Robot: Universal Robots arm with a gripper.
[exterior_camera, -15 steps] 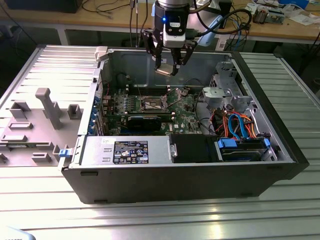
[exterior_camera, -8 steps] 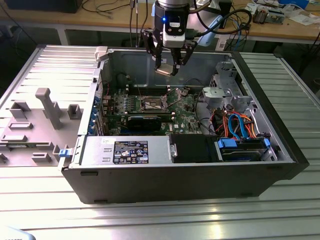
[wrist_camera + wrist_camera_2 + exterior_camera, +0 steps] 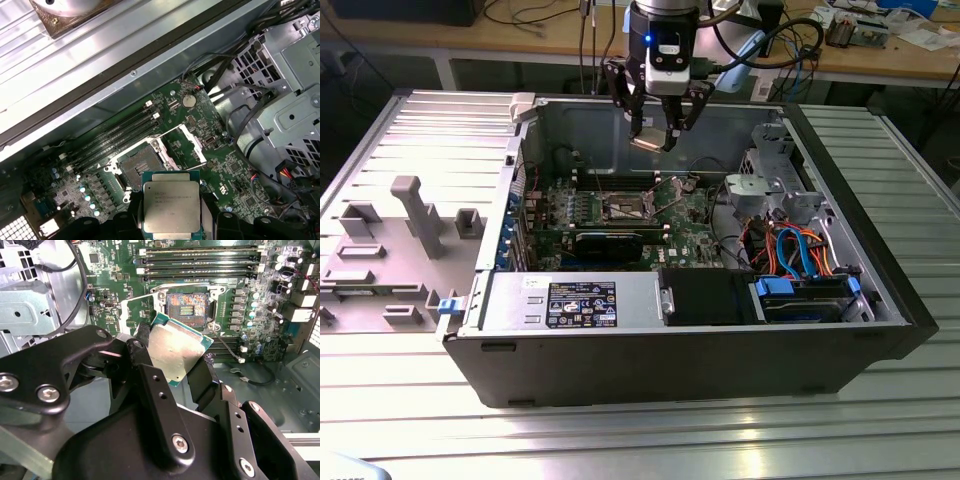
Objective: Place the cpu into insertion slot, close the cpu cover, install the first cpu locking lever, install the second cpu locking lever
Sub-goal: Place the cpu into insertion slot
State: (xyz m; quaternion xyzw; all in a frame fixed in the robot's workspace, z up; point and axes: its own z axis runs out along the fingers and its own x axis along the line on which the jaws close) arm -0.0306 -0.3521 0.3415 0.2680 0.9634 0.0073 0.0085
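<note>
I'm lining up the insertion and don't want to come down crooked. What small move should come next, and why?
Probably nudge the gripper sideways until the cpu sits squarely over the insertion slot, before any descent. The chip is held well above the board, the bare socket appears offset from it in both wrist views, and the cpu cover stands open.

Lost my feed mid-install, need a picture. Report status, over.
Gripper shut on chip, above the board. Socket uncovered, chip not yet seated. Cover swung open beside socket.
</note>
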